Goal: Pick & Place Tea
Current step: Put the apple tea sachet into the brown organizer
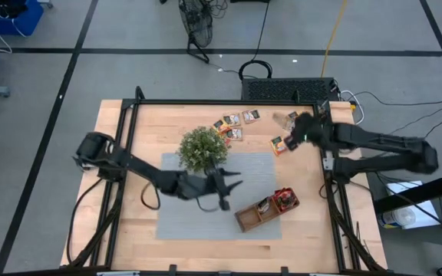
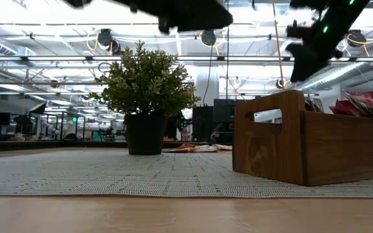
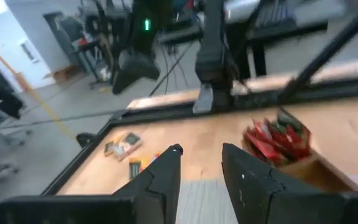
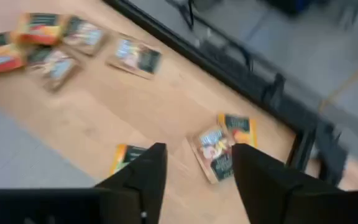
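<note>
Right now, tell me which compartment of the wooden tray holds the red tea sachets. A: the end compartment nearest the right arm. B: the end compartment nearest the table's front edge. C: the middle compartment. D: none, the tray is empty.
A: in the high view the red sachets fill the wooden tray's end compartment on the right arm's side, and the opposite end compartment looks bare.

wooden table point(image 1: 129, 222), grey mat point(image 1: 183, 218), loose tea sachets point(image 1: 235, 126)
</note>
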Robot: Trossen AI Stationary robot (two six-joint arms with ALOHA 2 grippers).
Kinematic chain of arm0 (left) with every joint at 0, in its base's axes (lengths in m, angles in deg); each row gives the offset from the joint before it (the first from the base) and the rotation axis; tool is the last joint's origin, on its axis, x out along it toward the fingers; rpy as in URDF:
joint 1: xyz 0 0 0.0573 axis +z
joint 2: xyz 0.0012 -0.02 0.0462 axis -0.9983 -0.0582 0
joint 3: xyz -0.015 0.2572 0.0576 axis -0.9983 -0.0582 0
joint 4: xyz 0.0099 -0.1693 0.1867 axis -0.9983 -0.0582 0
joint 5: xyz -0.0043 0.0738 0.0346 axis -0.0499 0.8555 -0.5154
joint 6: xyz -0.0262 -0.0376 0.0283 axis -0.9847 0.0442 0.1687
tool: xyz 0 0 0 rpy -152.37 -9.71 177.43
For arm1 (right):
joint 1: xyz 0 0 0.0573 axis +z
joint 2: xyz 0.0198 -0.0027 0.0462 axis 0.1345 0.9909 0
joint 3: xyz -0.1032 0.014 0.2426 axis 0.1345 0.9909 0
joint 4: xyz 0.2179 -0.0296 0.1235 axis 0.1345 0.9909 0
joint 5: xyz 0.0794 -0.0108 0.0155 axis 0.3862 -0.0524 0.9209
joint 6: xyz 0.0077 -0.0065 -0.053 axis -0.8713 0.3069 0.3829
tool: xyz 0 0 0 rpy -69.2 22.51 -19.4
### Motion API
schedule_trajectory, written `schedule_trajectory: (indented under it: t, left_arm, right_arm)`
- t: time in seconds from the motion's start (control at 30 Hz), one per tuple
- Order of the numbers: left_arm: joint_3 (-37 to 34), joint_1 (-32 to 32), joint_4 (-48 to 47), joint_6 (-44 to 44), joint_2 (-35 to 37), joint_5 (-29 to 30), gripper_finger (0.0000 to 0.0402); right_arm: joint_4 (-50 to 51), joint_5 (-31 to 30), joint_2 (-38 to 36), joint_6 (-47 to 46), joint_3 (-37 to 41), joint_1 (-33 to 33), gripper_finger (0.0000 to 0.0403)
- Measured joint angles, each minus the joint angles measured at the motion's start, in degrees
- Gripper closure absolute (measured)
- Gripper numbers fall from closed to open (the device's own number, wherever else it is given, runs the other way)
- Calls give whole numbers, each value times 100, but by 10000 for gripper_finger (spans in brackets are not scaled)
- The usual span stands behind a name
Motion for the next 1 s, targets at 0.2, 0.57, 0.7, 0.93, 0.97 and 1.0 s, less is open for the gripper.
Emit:
schedule_trajectory:
  t: [0.2, 0.57, 0.7, 0.93, 0.97, 1.0]
  left_arm:
    - [-1375, 512, 1514, -350, 466, -794, 279]
    - [-1813, 641, 1516, -363, 629, -1185, 279]
    - [-1813, 646, 1550, -239, 631, -1322, 279]
    - [-1813, 646, 1533, -242, 631, -1335, 279]
    - [-1813, 646, 1535, -242, 631, -1335, 279]
    - [-1813, 646, 1535, -242, 631, -1336, 279]
  right_arm:
    - [-1374, 2011, -3, 356, 759, -2190, 214]
    - [-2136, 3065, 686, 71, 1663, -3978, 213]
    - [-2281, 3235, 800, -117, 1837, -4142, 213]
    - [-3109, 3237, 840, -491, 2218, -4234, 213]
    - [-3209, 3237, 866, -545, 2277, -4233, 213]
    - [-3291, 3229, 894, -592, 2340, -4235, 213]
